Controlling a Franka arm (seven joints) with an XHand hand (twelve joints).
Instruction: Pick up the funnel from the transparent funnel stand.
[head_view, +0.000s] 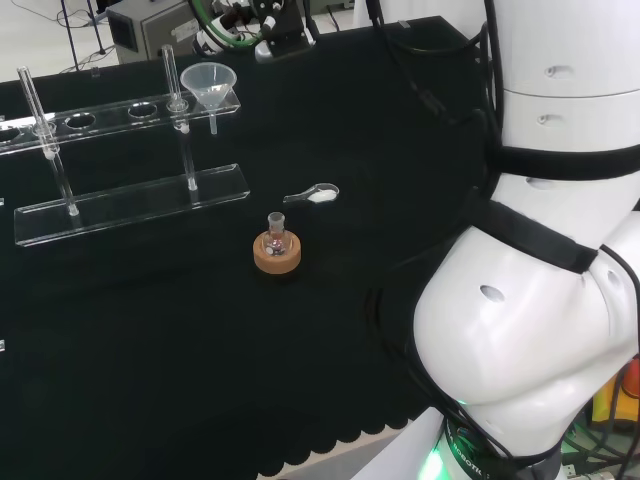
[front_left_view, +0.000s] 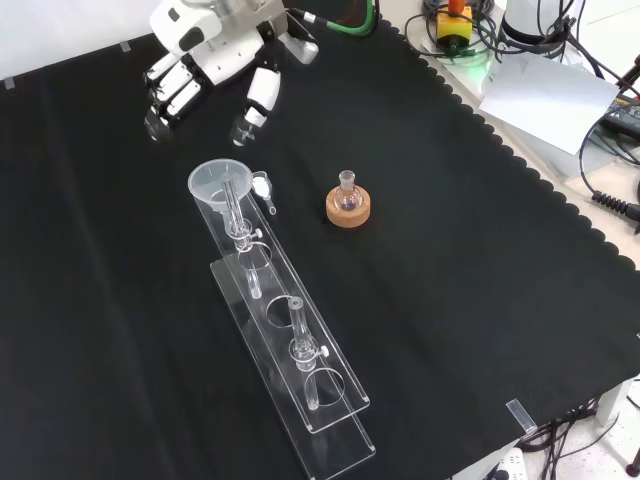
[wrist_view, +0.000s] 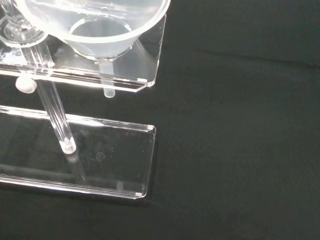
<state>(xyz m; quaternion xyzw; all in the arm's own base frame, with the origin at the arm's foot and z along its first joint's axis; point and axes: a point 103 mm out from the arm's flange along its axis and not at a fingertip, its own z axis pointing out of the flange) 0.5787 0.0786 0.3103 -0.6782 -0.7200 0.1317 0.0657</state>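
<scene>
Clear plastic funnel (front_left_view: 220, 184) sits upright in the end hole of the stand (front_left_view: 300, 375), upper left of the front view; robot hand (front_left_view: 215, 62) hovers just above-left, fingers relaxed, empty.

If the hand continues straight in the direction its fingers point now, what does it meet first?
Probably the funnel: in the front view the hand, fingers relaxed, points down toward its rim at the far end of the stand. Height is unclear, so it might pass above.
</scene>
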